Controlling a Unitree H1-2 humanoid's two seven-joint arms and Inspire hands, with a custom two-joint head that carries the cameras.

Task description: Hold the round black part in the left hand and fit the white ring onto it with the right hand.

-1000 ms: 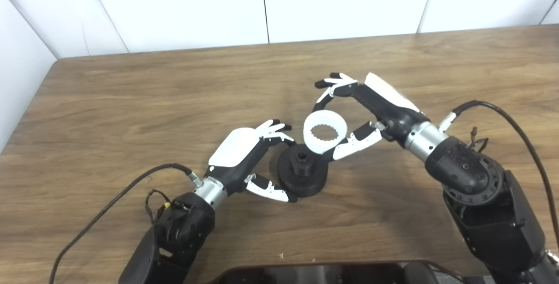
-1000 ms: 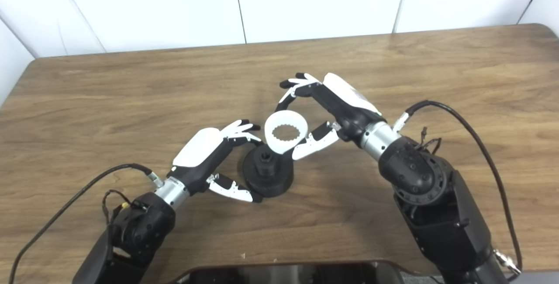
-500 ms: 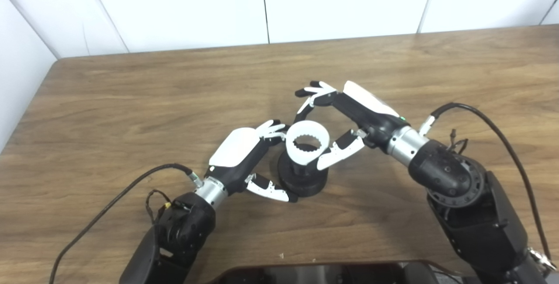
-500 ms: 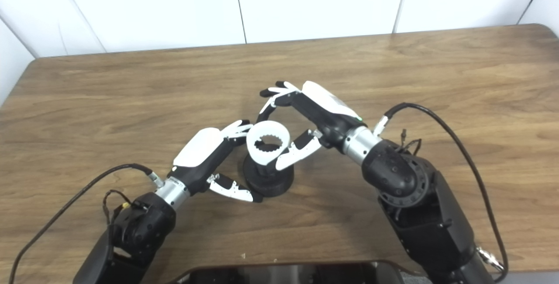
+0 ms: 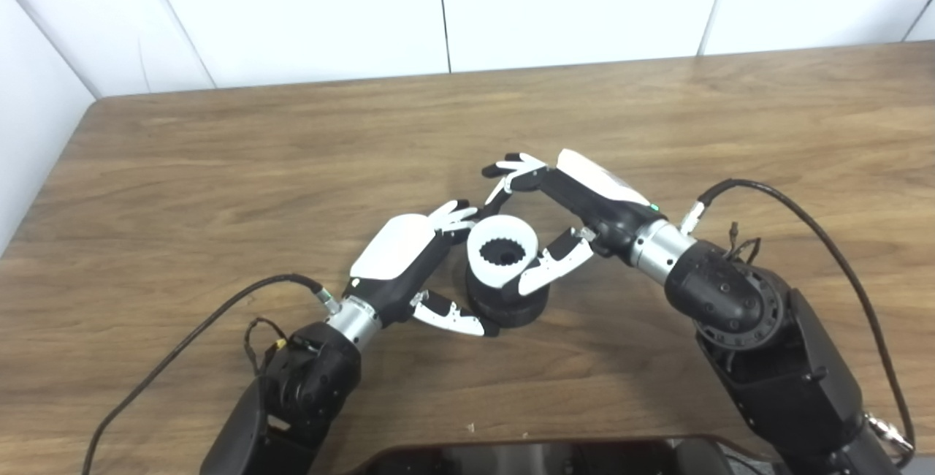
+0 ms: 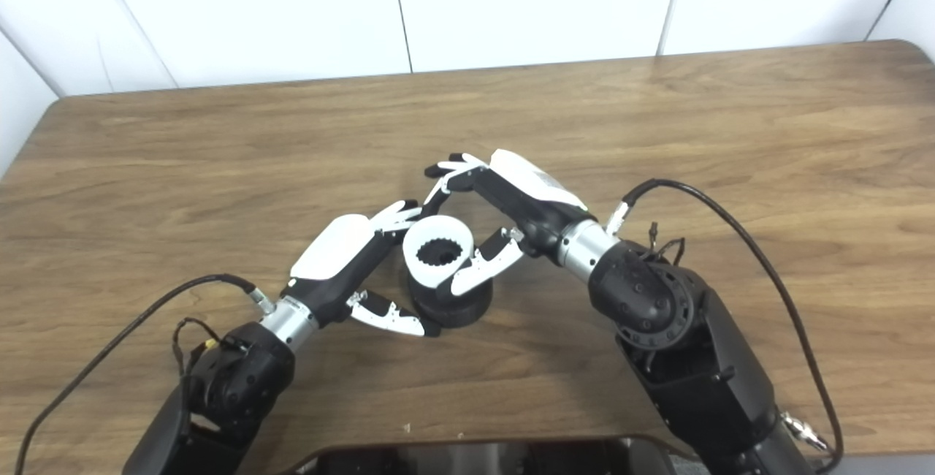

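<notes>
Just above round black part (image 5: 511, 303), toothed white ring (image 5: 502, 261)

Brown wood-grain table (image 5: 219, 168), round black part (image 5: 511, 307) standing on it near centre

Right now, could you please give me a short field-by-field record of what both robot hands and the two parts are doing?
left robot hand: fingers and thumb around the round black part, which sits on the table
right robot hand: shut on the white ring
white ring: toothed inside, directly over the black part's centre
fit: ring held just above the part; not yet fitted
other items: none visible on the table
</notes>
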